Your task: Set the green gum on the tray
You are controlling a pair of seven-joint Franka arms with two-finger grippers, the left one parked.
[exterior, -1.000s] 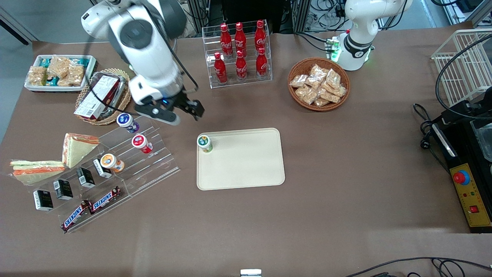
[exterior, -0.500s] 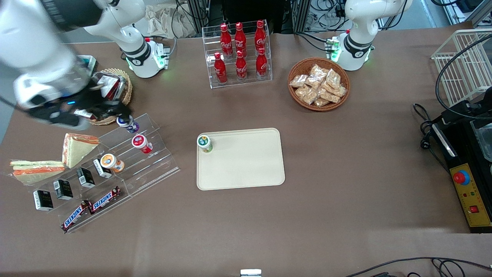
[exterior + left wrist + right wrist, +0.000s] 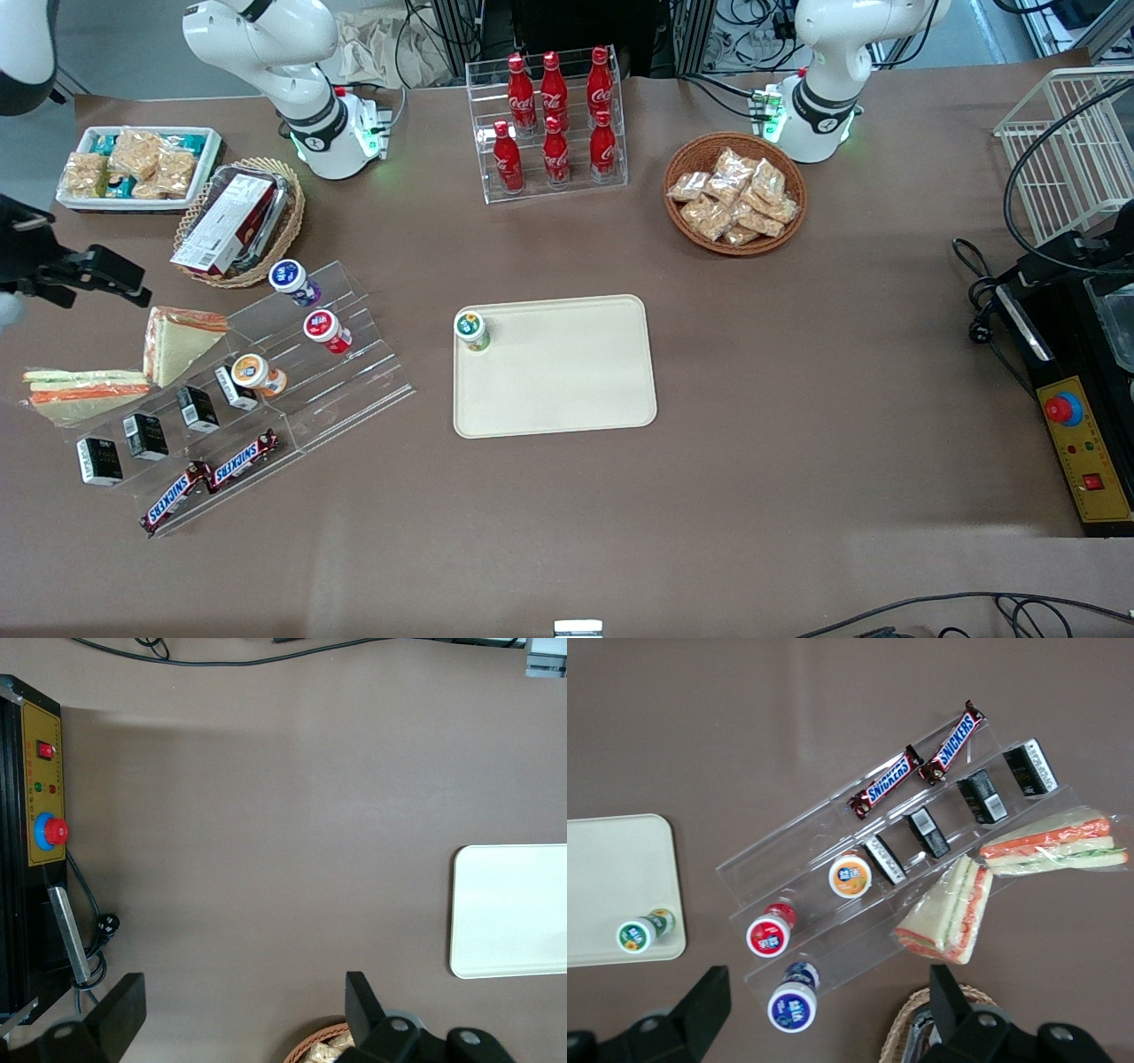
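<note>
The green gum (image 3: 472, 330) stands upright on the cream-beige tray (image 3: 567, 381), in the tray corner nearest the acrylic stand. Its white lid with the green label faces up. It also shows in the right wrist view (image 3: 642, 932), on the tray (image 3: 611, 877). The tray's edge shows in the left wrist view (image 3: 514, 904). My right gripper (image 3: 89, 273) is open and empty. It hangs high over the working arm's end of the table, near the sandwiches and far from the gum. In the right wrist view the gripper (image 3: 828, 985) has its fingers wide apart, with nothing between them.
A stepped acrylic stand (image 3: 354, 372) holds blue-topped (image 3: 289, 278), red-topped (image 3: 323, 328) and orange-topped (image 3: 253, 372) bottles, black boxes and Snickers bars. Sandwiches (image 3: 177, 341), a wicker basket (image 3: 288, 221), a small white snack tray (image 3: 133, 164), a cola rack (image 3: 549, 124) and a snack basket (image 3: 735, 193) stand around.
My right arm has swung away from beside the tray toward the working arm's end of the table. The green gum has stayed in place on the tray.
</note>
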